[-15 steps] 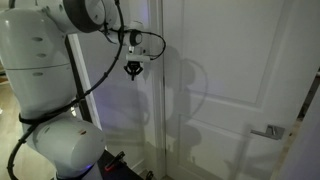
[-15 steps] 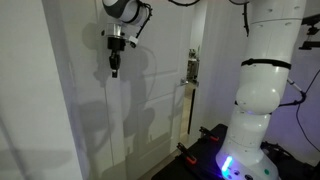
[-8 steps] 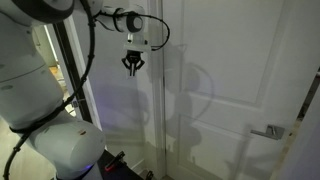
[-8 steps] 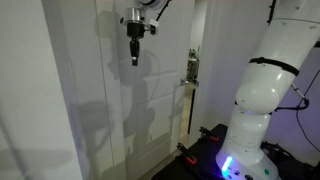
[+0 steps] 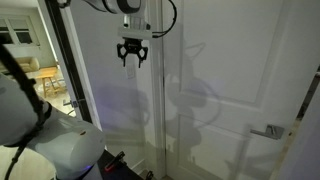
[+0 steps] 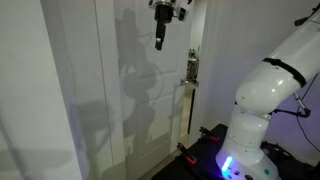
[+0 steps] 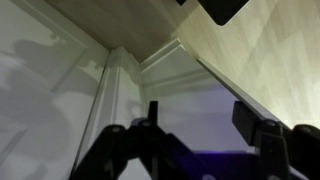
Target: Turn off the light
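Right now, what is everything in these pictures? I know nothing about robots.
Door: one, white, panelled, filling most of an exterior view.
Door handle: one, silver lever, low at the door's right.
Metal fitting: one, on a door edge in an exterior view.
Room beyond: one, lit, with furniture, seen through the opening at the far left.
Light switch: none I can make out.
Blue glow: one, near the robot's base.
Robot arm: one, white.
Gripper: one, black, open, high up in front of the white panelling.
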You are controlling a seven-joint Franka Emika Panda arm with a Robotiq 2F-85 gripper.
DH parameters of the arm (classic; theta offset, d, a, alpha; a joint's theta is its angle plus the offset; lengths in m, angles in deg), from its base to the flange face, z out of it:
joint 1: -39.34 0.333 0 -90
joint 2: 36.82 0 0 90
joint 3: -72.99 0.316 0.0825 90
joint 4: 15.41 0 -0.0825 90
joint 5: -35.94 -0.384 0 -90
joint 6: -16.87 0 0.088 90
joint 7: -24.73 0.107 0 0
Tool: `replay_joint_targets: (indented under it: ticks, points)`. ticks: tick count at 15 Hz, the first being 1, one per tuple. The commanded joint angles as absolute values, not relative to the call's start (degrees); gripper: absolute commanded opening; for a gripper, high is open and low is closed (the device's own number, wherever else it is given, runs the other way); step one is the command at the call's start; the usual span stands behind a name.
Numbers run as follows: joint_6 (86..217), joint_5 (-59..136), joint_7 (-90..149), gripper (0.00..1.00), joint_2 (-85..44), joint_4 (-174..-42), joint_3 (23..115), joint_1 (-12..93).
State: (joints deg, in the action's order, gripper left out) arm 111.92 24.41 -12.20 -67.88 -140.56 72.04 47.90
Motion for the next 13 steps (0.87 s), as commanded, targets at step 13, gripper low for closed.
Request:
replay_joint_targets:
  ticks: [13]
  points:
    - [108.55, 24.84, -11.68, 1.0, -78.75, -146.0, 69.33, 48.72]
